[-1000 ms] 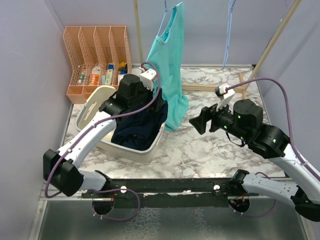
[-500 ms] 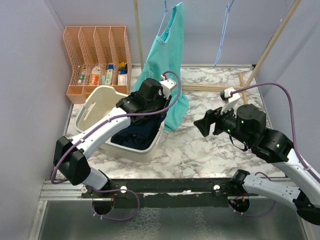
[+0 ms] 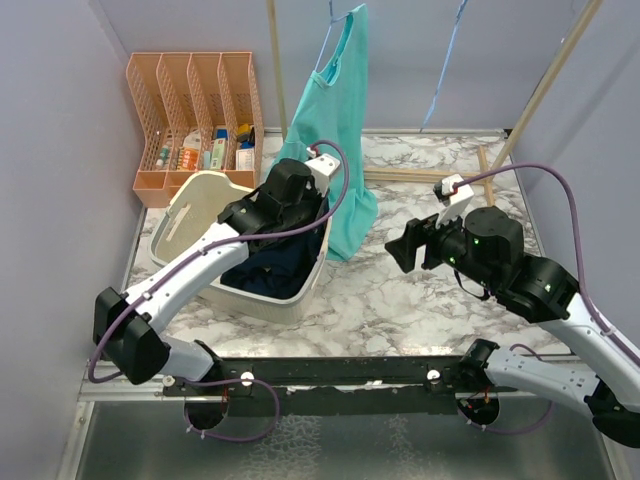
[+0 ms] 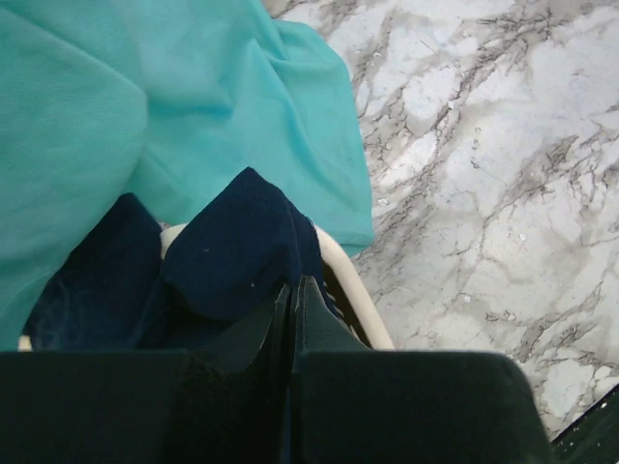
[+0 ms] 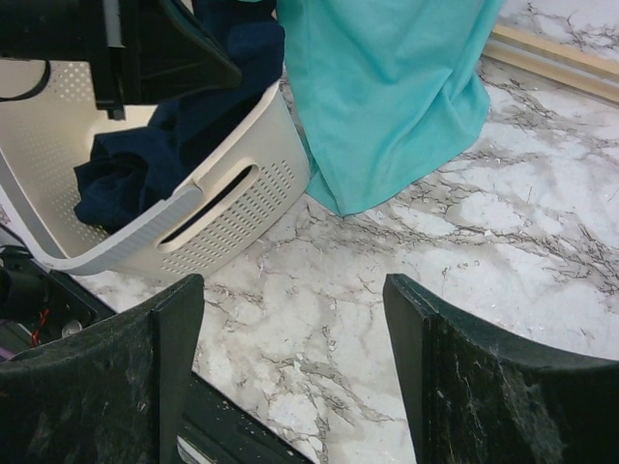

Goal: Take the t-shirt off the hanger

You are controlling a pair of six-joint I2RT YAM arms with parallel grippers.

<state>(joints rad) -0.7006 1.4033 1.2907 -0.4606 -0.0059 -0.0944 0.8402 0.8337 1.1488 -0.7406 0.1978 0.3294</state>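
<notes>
A soft teal cotton t-shirt (image 3: 340,150) hangs on a thin blue hanger (image 3: 332,14) at the back of the scene. It is turned nearly edge-on, so it reads as a long, narrow drape with smooth folds. Its loose hem comes down to bench level just beside the right end of a cream plastic laundry basket (image 3: 185,215). Whether the hem touches the surface cannot be told.

The basket is oval, with perforated walls and a slot handle. It holds a crumpled heap of dark navy clothing (image 3: 270,268) that rises to the rim.

The left gripper (image 4: 291,290) hovers over the basket's right end, where the navy cloth meets the teal fabric. Its black fingers are pressed flat together, and nothing shows between them.

The right gripper (image 3: 405,245) hangs above the bench to the right of the shirt, apart from it. Its broad black fingers (image 5: 179,319) are spread wide and hold nothing.

The bench (image 3: 400,310) is glossy white marble-patterned stone with grey veins.

Behind the basket, in the left rear corner, stands a peach plastic lattice file organiser (image 3: 185,75) with four upright compartments, small bottles and packets in their bottoms.

A pale wooden pole (image 3: 272,60) rises behind the shirt, and a wooden slat (image 3: 420,175) lies flat along the back of the bench. A second blue hanger (image 3: 440,80) dangles to the right.
</notes>
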